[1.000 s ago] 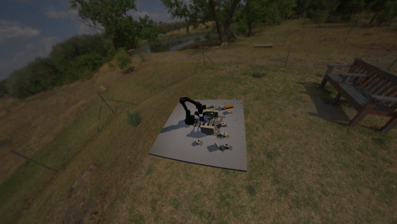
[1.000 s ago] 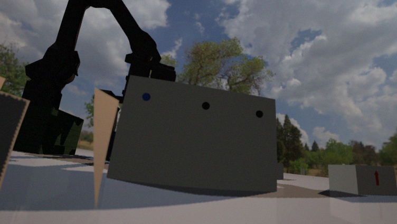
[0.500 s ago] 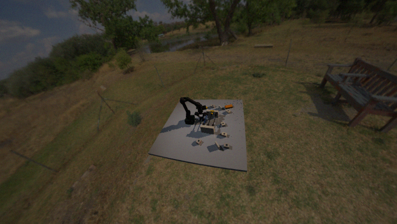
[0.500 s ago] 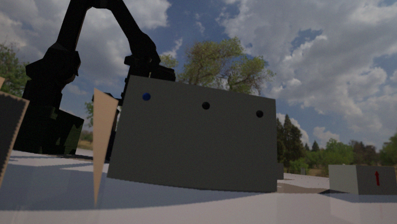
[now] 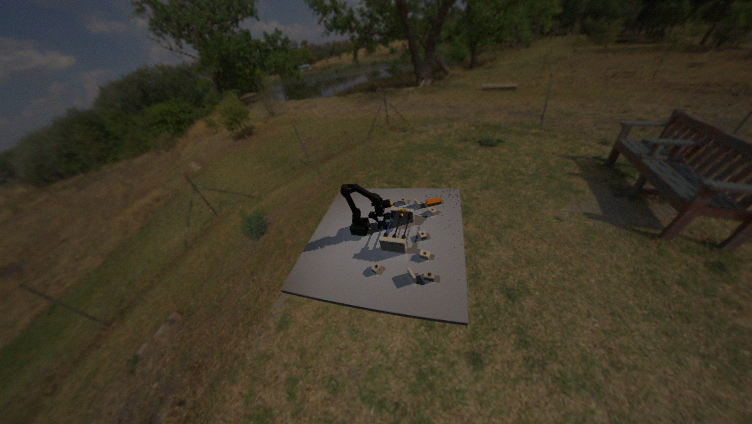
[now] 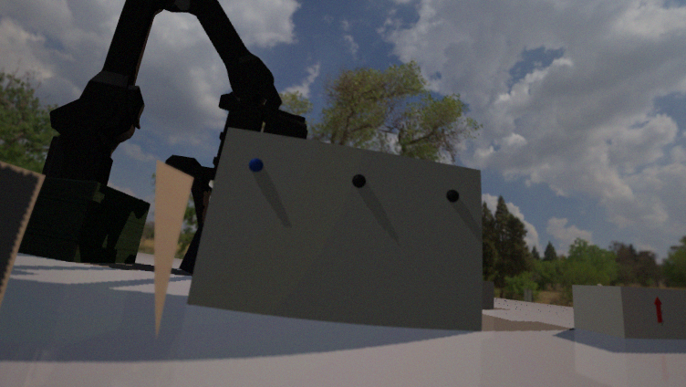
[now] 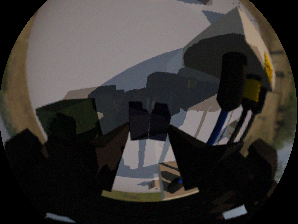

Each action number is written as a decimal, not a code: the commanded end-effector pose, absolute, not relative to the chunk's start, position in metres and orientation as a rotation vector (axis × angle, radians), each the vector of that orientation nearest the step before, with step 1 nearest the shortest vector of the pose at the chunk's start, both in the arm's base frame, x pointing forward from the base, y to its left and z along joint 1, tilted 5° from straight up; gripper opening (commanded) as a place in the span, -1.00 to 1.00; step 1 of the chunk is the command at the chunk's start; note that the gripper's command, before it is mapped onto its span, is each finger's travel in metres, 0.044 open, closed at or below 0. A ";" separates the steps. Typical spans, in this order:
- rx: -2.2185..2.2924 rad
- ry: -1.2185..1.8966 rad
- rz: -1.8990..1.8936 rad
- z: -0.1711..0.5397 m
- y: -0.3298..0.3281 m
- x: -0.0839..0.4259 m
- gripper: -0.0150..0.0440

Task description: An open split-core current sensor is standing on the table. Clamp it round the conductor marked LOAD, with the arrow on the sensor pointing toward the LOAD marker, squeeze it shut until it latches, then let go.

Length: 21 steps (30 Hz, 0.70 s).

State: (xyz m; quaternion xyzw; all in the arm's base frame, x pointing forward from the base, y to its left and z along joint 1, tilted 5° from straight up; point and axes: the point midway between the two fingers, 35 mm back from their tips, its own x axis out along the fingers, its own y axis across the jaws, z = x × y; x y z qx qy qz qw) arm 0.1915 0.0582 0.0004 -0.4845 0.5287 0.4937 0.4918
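Note:
The sensor (image 7: pixel 139 121) is a small dark piece with two halves side by side, seen in the middle of the wrist view. My gripper (image 7: pixel 149 127) is shut on it, one fingertip at each side. Its arrow and latch cannot be made out. Beside it, to the right in the wrist view, run a blue conductor (image 7: pixel 218 128) and two black ones, one with a yellow band (image 7: pixel 252 90); the sensor is not round any of them. They span from the rear block (image 5: pixel 409 217) to the front block (image 5: pixel 393 243) (image 6: pixel 336 249). The LOAD lettering is unreadable.
Small tan blocks stand about the table, such as one to the right (image 5: pixel 425 254) and one at the front (image 5: pixel 376 269). An orange block (image 5: pixel 433 201) lies at the back right. A block with a red arrow (image 6: pixel 658 309) stands at the right in the exterior view.

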 end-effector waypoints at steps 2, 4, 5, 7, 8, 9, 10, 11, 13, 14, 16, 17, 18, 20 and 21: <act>-1.176 1.281 1.198 0.012 0.060 0.196 -0.26; -1.176 1.281 1.199 0.021 0.060 0.198 -0.44; -1.176 1.282 1.199 0.026 0.061 0.199 -0.49; -1.176 1.282 1.201 0.036 0.061 0.201 -0.49; -1.175 1.282 1.201 0.041 0.061 0.202 -0.49; -1.175 1.282 1.202 0.046 0.062 0.203 -0.49; -1.175 1.283 1.202 0.051 0.062 0.203 -0.49; -1.175 1.283 1.203 0.056 0.062 0.204 -0.49; -1.175 1.283 1.204 0.066 0.063 0.205 -0.49; -1.175 1.284 1.204 0.070 0.063 0.206 -0.49; -1.174 1.284 1.205 0.080 0.063 0.207 -0.49; -1.174 1.284 1.206 0.085 0.063 0.207 -0.49; -1.174 1.285 1.206 0.089 0.063 0.208 -0.49; -1.174 1.285 1.207 0.099 0.063 0.208 -0.49; -1.174 1.286 1.208 0.104 0.063 0.208 -0.49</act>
